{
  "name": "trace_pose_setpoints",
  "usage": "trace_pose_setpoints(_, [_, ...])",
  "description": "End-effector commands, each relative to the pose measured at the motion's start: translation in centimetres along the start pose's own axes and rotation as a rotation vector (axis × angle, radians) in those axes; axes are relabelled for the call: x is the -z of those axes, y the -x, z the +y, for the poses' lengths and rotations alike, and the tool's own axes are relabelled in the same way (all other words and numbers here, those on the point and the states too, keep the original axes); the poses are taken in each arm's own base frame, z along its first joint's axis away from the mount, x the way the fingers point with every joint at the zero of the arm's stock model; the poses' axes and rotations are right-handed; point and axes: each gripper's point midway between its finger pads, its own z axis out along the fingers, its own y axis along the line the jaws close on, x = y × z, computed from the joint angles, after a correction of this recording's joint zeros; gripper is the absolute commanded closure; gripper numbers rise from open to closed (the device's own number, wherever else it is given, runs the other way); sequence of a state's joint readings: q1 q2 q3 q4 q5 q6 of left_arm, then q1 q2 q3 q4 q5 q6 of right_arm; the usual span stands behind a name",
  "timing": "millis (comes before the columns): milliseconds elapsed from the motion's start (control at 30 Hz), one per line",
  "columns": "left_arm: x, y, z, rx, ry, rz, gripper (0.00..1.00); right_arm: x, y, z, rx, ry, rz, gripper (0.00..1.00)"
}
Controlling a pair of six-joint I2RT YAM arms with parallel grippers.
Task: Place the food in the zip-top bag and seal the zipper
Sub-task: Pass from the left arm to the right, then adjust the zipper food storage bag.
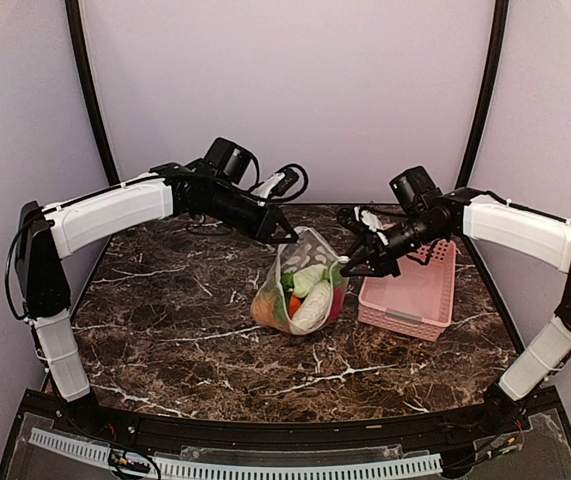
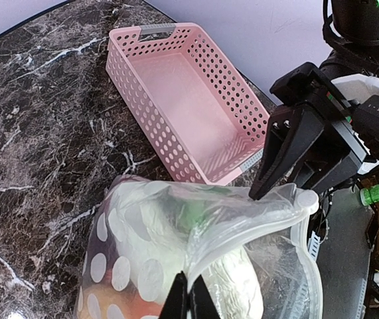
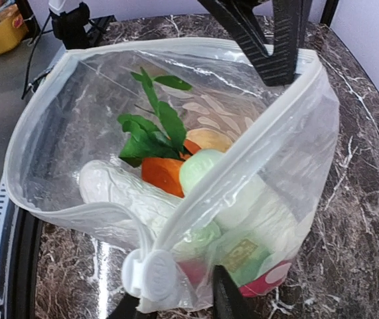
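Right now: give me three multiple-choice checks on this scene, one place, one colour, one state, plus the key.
1. The pink basket stands:
A) right of the zip-top bag
B) left of it
C) under it

2. The bag's dots are:
A) black
B) white
C) blue

3. The bag is:
A) zipped shut
B) folded flat
C) open at the top

Key:
1 A, the top view shows the basket on the bag's right.
2 B, the left wrist view shows them white.
3 C, the right wrist view looks straight in at the food.
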State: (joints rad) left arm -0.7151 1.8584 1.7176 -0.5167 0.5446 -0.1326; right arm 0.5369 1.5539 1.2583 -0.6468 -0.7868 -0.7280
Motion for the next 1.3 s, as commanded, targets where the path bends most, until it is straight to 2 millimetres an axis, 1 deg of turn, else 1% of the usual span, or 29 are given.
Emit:
trace_pose_setpoints(0, [0.1, -0.1, 0.8, 0.007, 0.022, -0.004, 0.99, 0.4, 1.1, -2.2, -0.008, -0.122, -0.017, 0.83])
trace_pose_setpoints(100, [0.1, -0.2, 1.1, 0.011, 0.036, -0.002, 0.97, 0.7, 1.4, -2.5, -0.016, -0.14, -0.024, 0.96])
trace_pose_setpoints(133, [0.2, -0.2, 1.4, 0.011, 0.049, -0.002, 0.93, 0.9, 1.6, -2.4, -0.016, -0.14, -0.027, 1.0])
trace_pose_setpoints(167, [0.3, -0.1, 1.4, 0.01, 0.056, -0.002, 0.87, 1.1, 1.8, -2.3, -0.016, -0.135, -0.029, 1.0])
trace_pose_setpoints(200, [0.4, -0.4, 1.4, 0.017, 0.061, 0.012, 0.7, 1.3, 2.1, -2.0, -0.016, -0.122, -0.028, 1.0])
trace_pose_setpoints(233, [1.0, 0.3, 1.0, 0.0, 0.062, 0.003, 0.63, 1.6, 2.4, -1.6, -0.014, -0.106, -0.027, 1.0])
trace_pose_setpoints(267, [1.7, 0.6, 1.0, -0.002, 0.095, 0.005, 0.52, 2.0, 3.0, -1.2, -0.003, -0.089, -0.03, 1.0])
trace_pose_setpoints(300, [2.8, 1.1, 0.5, -0.021, 0.116, -0.014, 0.47, 2.4, 3.4, -0.7, 0.001, -0.072, -0.029, 1.0])
trace_pose_setpoints(333, [4.5, 1.5, -0.3, -0.079, 0.15, -0.062, 0.46, 2.7, 3.6, -0.2, 0.003, -0.06, -0.025, 1.0])
trace_pose_setpoints(367, [5.5, 1.7, -0.9, -0.117, 0.164, -0.098, 0.44, 2.9, 3.6, 0.1, 0.004, -0.058, -0.017, 1.0])
trace_pose_setpoints(400, [7.1, 1.3, -1.7, -0.185, 0.202, -0.164, 0.41, 3.0, 3.5, 0.2, 0.008, -0.061, -0.009, 1.0])
trace_pose_setpoints(433, [8.1, 1.3, -2.2, -0.223, 0.219, -0.216, 0.33, 3.1, 3.2, 0.1, 0.01, -0.068, -0.001, 1.0])
trace_pose_setpoints(467, [9.7, 0.6, -3.1, -0.284, 0.238, -0.3, 0.3, 3.0, 2.9, 0.1, 0.007, -0.071, 0.009, 1.0])
trace_pose_setpoints(500, [10.4, 0.1, -3.4, -0.309, 0.243, -0.335, 0.27, 2.9, 2.5, 0.0, -0.001, -0.071, 0.018, 1.0])
trace_pose_setpoints(533, [11.3, -1.3, -3.6, -0.333, 0.248, -0.38, 0.26, 2.7, 2.2, -0.1, -0.011, -0.068, 0.023, 1.0])
trace_pose_setpoints(567, [11.6, -1.9, -3.7, -0.341, 0.251, -0.394, 0.26, 2.6, 2.0, -0.2, -0.019, -0.065, 0.025, 1.0])
trace_pose_setpoints(600, [12.0, -3.4, -3.6, -0.345, 0.258, -0.403, 0.26, 2.4, 1.9, -0.2, -0.03, -0.058, 0.024, 1.0])
trace_pose_setpoints(633, [12.0, -4.1, -3.5, -0.344, 0.26, -0.401, 0.26, 2.3, 1.8, -0.3, -0.042, -0.053, 0.023, 1.0])
trace_pose_setpoints(667, [12.1, -5.4, -3.5, -0.343, 0.256, -0.392, 0.26, 2.1, 1.7, -0.4, -0.055, -0.048, 0.023, 1.0])
trace_pose_setpoints(767, [11.8, -7.9, -3.7, -0.343, 0.237, -0.358, 0.27, 2.2, 1.6, -0.7, -0.082, -0.047, 0.024, 1.0])
trace_pose_setpoints(800, [11.6, -8.3, -3.9, -0.349, 0.232, -0.349, 0.27, 2.3, 1.6, -0.8, -0.086, -0.049, 0.025, 1.0])
trace_pose_setpoints(900, [10.8, -9.7, -3.4, -0.382, 0.258, -0.313, 0.27, 2.6, 1.4, -1.2, -0.105, -0.062, 0.025, 1.0])
trace_pose_setpoints(967, [10.0, -10.1, -2.9, -0.415, 0.269, -0.306, 0.28, 2.8, 1.5, -1.5, -0.119, -0.066, 0.019, 1.0])
trace_pose_setpoints(1067, [8.9, -9.9, -2.8, -0.464, 0.254, -0.299, 0.29, 2.7, 1.5, -1.7, -0.141, -0.063, 0.015, 1.0])
trace_pose_setpoints(1233, [6.5, -8.0, -4.1, -0.55, 0.177, -0.303, 0.31, 2.3, 1.3, -2.2, -0.174, -0.051, 0.016, 1.0])
trace_pose_setpoints(1267, [6.4, -7.4, -4.2, -0.563, 0.179, -0.316, 0.31, 2.2, 1.3, -2.2, -0.179, -0.047, 0.015, 1.0])
